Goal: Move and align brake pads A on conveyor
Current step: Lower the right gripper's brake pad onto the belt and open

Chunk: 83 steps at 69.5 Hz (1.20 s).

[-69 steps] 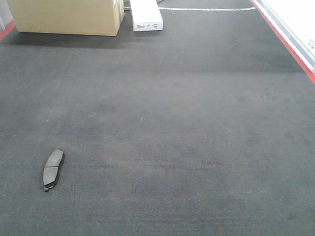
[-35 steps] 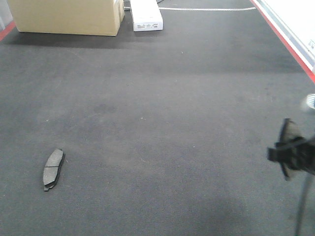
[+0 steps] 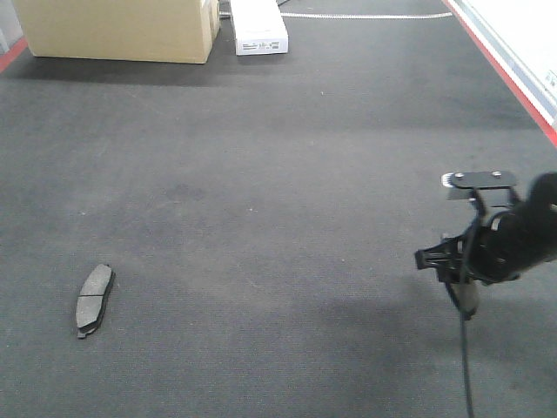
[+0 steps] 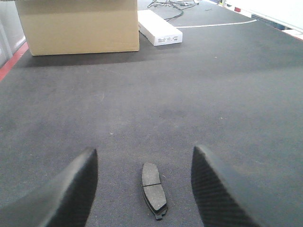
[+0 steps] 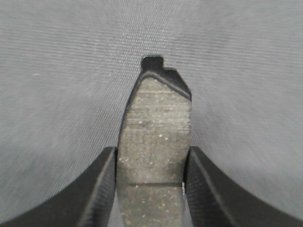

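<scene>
Logged conveyor (image 3: 261,174) filling the front view, with a red strip along its upper right edge. Saw no shift in the belt, in cardboard box (image 3: 113,30) at upper left, or in white carton (image 3: 258,26) just beside it. Noted one change over the last second: right claw (image 3: 459,272), only partly in view a second ago, now well into the right side of the frame above the belt, pinching second brake pad (image 5: 154,142) on edge between both fingers. Found left claw (image 4: 144,158) spread wide and gripping nothing, with first brake pad (image 3: 94,299) framed between its fingers in the wrist view. Confirmed that pad flat on the belt at lower left, same spot as before. Judged as carry phase: second pad in transit, not yet set down beside and parallel to the first. No other pads in view.
</scene>
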Available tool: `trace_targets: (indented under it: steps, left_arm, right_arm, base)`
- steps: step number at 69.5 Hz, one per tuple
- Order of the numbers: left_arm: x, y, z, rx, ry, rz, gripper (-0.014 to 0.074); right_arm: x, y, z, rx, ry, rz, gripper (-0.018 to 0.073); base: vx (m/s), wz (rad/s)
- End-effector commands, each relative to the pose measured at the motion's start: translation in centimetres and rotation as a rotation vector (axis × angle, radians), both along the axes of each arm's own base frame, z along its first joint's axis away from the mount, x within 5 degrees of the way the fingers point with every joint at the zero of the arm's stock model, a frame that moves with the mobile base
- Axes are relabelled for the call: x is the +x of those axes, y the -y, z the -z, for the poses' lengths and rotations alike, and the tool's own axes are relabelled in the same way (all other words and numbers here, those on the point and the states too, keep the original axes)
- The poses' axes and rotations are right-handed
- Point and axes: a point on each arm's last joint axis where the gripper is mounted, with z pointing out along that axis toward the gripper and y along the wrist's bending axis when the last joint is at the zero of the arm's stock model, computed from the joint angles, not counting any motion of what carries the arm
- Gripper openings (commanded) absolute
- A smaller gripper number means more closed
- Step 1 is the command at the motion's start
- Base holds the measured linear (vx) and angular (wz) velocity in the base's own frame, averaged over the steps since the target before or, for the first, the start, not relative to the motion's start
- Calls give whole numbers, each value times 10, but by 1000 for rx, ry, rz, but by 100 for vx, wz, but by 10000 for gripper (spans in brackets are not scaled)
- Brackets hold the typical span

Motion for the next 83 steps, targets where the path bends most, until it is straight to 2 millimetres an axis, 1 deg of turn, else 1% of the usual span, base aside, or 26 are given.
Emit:
trace_targets:
  steps: [1,7,12,19,24,32,34,38,44,52,60,64,65,69,70,71,74,75,78,83]
  left_arm:
    - [1,1,-13,-22,78,10,408]
    - [1,1,-13,-22,78,10,408]
    - [1,1,-13,-22,78,10,408]
    - [1,1,-13,-22,78,10,408]
    - [1,1,-13,-22,78,10,408]
    - [1,1,-13,-22,78,10,408]
    - [1,1,-13,-22,78,10,408]
    - [1,1,-13,-22,78,10,408]
    - [1,1,-13,-22,78,10,408]
    - [1,1,-13,-22,78,10,408]
    - [1,1,-13,-22,78,10,408]
    - [1,1,-13,-22,78,10,408]
    - [1,1,-13,-22,78,10,408]
    - [1,1,-13,-22,78,10,408]
    - [1,1,-13,-22,78,10,408]
    - [1,1,-13,-22,78,10,408]
    - [1,1,-13,-22,78,10,408]
    - [1,1,-13,-22,78,10,408]
    - [1,1,-13,-22,78,10,408]
    - [1,1,-13,-22,78,10,408]
  right_arm:
    - [20,0,-13,1,61,-7,38]
    - [32,-1,-4,-2,10,-8,71]
    - [39,-2,3,0,-28,3,122]
    - [45,-2,11,-3,-55,7,225]
    - [48,-2,11,-7,-38,8,323]
    - [48,-1,0,-19,11,3,453]
    - [47,-1,-4,-22,25,0,470]
    - [44,0,-17,-26,58,-4,505]
    - [36,1,-43,-31,124,-10,515]
    - [15,3,-83,-21,252,-8,515]
    - [-17,6,-115,-20,418,-11,515]
    - [-35,9,-125,-39,490,-21,515]
    - [-41,10,-130,-41,517,-22,515]
    - [-58,11,-138,-43,570,-23,515]
    - [-65,12,-143,-43,595,-23,515]
    - [-68,12,-145,-42,604,-23,515]
    - [-83,14,-150,-40,648,-22,515]
    - [-90,14,-155,-39,674,-22,515]
    - [-103,15,-161,-38,713,-22,515]
    - [-131,18,-171,-33,799,-19,515]
  base:
    - [0,0]
    - [0,0]
    - [0,0]
    - [0,0]
    - [0,0]
    - [0,0]
    - [0,0]
    - [0,0]
    - [0,0]
    - [0,0]
    - [0,0]
    - [0,0]
    - [0,0]
    - [0,0]
    - [0,0]
    - [0,0]
    - [0,0]
    - [0,0]
    - [0,0]
    - [0,0]
